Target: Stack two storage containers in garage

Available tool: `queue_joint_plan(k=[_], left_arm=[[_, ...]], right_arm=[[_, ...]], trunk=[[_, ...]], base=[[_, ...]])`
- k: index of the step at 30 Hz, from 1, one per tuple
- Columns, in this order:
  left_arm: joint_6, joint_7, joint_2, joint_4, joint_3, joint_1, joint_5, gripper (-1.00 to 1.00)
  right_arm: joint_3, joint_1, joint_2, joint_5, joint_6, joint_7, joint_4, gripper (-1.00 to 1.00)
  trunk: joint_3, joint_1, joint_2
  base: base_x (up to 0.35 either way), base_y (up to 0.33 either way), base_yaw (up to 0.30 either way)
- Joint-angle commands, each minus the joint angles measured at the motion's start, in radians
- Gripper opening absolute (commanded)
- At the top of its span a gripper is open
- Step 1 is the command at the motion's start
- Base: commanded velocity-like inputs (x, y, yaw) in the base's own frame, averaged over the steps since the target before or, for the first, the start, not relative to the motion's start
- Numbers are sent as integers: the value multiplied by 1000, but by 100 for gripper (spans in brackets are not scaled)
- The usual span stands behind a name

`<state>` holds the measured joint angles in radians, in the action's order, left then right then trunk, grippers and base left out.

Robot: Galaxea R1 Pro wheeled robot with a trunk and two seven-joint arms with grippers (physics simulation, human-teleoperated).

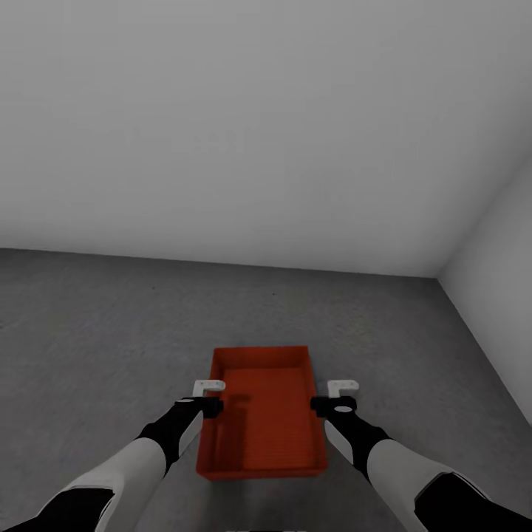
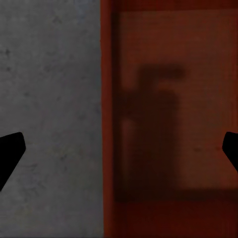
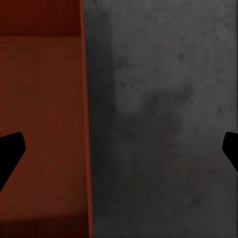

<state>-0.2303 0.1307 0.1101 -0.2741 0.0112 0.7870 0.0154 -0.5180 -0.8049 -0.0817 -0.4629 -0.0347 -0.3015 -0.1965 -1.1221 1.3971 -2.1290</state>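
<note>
- One orange-red storage container [image 1: 262, 421] sits on the dark grey concrete floor [image 1: 96, 332], close in front of the robot, away from the grey-white wall [image 1: 244, 125].
- The left gripper [image 1: 209, 387] hovers over the container's left wall; its fingers [image 2: 10, 153] are spread wide, holding nothing.
- The right gripper [image 1: 342, 386] hangs just right of the container's right wall, fingers [image 3: 10, 153] likewise wide and empty.
</note>
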Motion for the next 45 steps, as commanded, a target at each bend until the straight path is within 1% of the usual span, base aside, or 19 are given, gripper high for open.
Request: queue_joint_plan(k=[1,45], left_arm=[[-6,3,0,-2,1,0,1,100],[-6,3,0,-2,1,0,1,100]], right_arm=[[-8,0,0,-7,-4,-6,-1,100],[-7,0,0,-8,-4,-8,-1,100]], trunk=[[3,-4,7],[140,-173,315]], base=[[0,0,0],[0,0,0]])
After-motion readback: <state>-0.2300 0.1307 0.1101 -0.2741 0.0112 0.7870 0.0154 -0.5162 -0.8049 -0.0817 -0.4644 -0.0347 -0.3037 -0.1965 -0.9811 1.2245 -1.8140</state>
